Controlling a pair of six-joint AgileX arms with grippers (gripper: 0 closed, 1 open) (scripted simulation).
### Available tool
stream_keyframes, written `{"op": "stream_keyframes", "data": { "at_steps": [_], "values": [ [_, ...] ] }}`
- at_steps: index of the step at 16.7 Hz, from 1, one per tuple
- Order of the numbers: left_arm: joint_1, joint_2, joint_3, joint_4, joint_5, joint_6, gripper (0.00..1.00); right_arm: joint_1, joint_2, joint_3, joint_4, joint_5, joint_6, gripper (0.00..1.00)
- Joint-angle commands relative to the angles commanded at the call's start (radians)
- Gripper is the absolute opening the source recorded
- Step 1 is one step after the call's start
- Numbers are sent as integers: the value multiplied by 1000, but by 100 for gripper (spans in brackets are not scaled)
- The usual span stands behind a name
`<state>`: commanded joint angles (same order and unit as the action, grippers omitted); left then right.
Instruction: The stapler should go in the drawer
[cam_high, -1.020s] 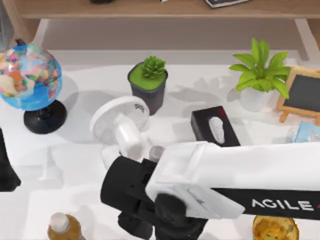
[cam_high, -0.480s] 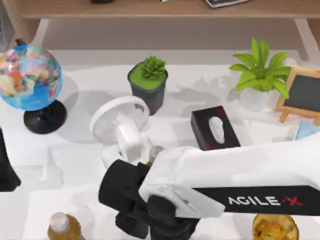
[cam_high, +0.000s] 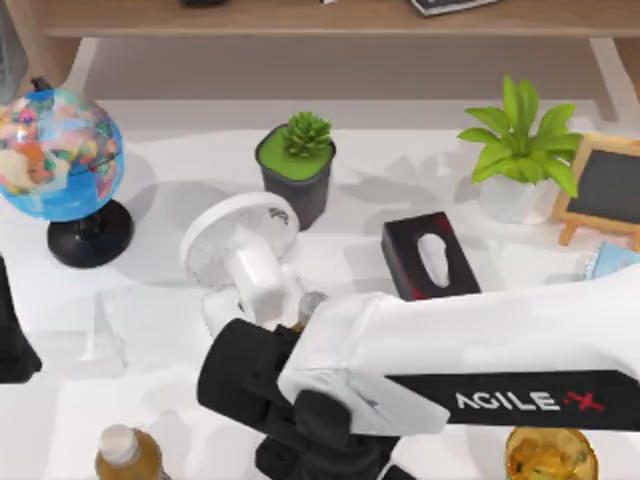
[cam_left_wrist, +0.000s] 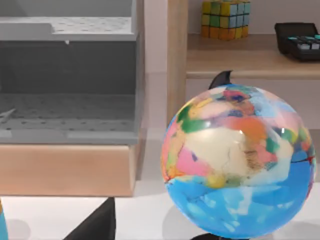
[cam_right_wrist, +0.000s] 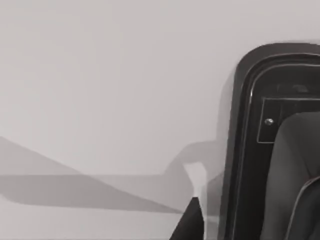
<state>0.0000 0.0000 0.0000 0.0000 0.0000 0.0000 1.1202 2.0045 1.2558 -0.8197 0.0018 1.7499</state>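
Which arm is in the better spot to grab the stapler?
Probably the right. In the top view the right gripper reaches across the table's front middle, and its wrist view shows the stapler close by. The left arm sits parked at the left edge, near the globe.

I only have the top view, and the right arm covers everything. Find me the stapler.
Observer: The right wrist view has the stapler lying on the white table, close by the right gripper.
Operator: Now find the drawer.
Observer: The wrist view of the parked left arm has a grey drawer in a wooden frame, beyond the globe.
Operator: Name what's on the shelf.
Observer: A colour cube and a black calculator.
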Motion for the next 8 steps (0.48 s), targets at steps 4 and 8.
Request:
{"op": "stream_keyframes", "data": {
  "at_steps": [4, 8],
  "values": [
    [0, 0, 0, 0, 0, 0, 100, 0, 0, 0, 0, 0, 0, 2],
    [0, 0, 0, 0, 0, 0, 100, 0, 0, 0, 0, 0, 0, 0]
  ]
}}
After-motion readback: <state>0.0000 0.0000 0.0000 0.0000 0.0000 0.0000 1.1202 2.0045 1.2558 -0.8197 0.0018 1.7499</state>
